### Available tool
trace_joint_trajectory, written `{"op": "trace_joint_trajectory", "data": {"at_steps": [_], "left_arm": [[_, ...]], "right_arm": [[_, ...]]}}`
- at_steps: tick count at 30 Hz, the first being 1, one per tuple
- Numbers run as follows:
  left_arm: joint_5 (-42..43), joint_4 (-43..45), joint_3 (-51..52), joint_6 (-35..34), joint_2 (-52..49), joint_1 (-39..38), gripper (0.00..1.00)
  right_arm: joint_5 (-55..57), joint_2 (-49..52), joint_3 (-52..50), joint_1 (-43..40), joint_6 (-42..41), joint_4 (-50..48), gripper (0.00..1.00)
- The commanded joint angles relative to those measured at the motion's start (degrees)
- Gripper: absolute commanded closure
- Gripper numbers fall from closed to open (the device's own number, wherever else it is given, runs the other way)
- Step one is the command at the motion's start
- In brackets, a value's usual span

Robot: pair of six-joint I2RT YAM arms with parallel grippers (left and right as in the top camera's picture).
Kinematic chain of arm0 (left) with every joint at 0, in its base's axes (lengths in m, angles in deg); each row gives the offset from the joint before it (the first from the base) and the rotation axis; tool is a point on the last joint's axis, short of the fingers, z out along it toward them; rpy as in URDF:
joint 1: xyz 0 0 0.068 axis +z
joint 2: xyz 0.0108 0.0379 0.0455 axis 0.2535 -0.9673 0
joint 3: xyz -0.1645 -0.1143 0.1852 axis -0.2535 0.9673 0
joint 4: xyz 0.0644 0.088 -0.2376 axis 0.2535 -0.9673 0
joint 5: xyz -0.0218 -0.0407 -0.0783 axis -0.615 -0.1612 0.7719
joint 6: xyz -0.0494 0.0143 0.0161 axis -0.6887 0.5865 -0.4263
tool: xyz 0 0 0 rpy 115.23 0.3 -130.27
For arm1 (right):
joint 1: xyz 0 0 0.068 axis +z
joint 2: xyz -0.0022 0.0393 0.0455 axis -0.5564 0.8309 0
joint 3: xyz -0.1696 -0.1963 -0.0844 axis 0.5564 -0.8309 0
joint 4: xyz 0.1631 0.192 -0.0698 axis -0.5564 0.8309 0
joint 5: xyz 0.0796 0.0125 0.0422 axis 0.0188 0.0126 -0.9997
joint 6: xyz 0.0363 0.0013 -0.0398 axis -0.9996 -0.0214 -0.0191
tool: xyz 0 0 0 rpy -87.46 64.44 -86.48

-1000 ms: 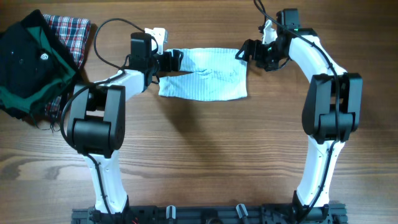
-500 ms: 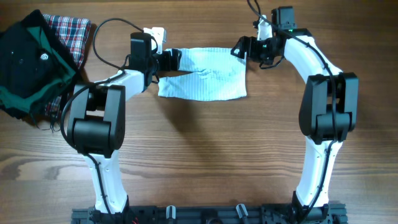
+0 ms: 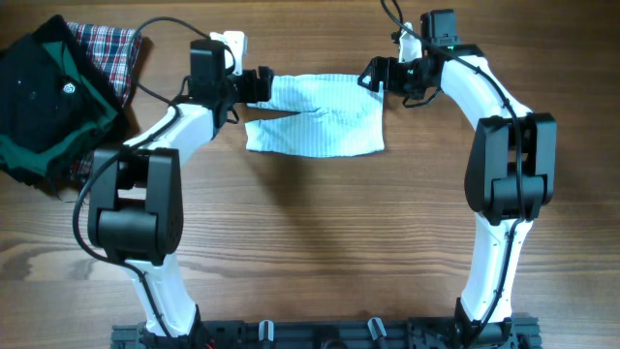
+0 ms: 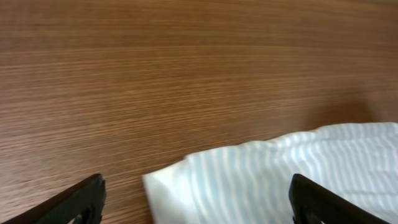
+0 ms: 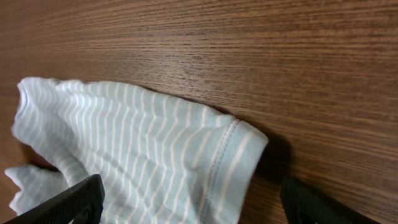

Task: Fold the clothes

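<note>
Lying flat, long axis left to right, the clothes (image 3: 320, 118) sit between two wide-spread jaws.

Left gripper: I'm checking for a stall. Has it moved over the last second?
Yes. In the overhead view the left gripper has shifted up the picture and slightly left, nearer the plaid cloth.

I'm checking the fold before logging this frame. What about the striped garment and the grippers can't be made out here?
- Overhead: the left gripper and right gripper cover the top corners of the striped garment, so cloth contact is unclear.
- Left wrist: only the jaws' tips show; the bottom edge cuts the garment.
- Right wrist: the garment's lower part runs off the bottom edge.
- Overhead: the black-and-green garment hides most of the plaid cloth.
</note>
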Motion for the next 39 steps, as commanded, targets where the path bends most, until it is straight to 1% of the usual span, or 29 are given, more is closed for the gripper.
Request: {"op": "trace_joint_trajectory", "data": {"at_steps": [1,4,6,13,19,25,30,33,36,39], "left_arm": [[-1.22,-0.52,-0.15,0.48,0.02,0.7,0.11],[-1.4,-1.09,-0.15,0.48,-0.13,0.7,0.13],[-2.54,-1.07,-0.15,0.44,-0.5,0.7,0.13],[-2.51,0.81,-0.15,0.39,-3.98,0.7,0.13],[-2.49,2.43,-0.15,-0.22,-6.6,0.68,0.14],[-2.25,5.22,-0.15,-1.36,-8.41,0.2,0.15],[-0.24,6.67,-0.15,-2.03,-9.46,0.2,0.24],[0.96,6.45,-0.15,-3.19,-10.27,0.13,0.25],[3.78,6.71,-0.15,-3.21,-11.1,-0.07,0.27],[4.48,7.21,-0.15,-3.23,-12.0,-0.76,0.28]], "right_arm": [[2.51,1.46,-0.37,0.83,2.23,-0.42,0.09],[2.54,1.46,-0.37,0.96,1.07,-0.94,0.09],[2.51,1.46,-0.37,0.98,0.59,-1.33,0.09],[3.26,1.49,-0.37,1.05,0.22,-1.66,0.09],[3.8,1.46,-0.37,1.09,0.52,-2.16,0.15],[3.8,1.49,-0.37,1.16,0.59,-3.08,0.16],[3.8,1.46,-0.37,1.2,0.59,-3.26,0.16],[3.8,1.49,-0.37,1.2,0.63,-3.23,0.16],[3.82,1.46,-0.37,1.18,0.61,-3.37,0.16],[3.82,1.49,-0.37,1.18,0.61,-3.43,0.16]]}}
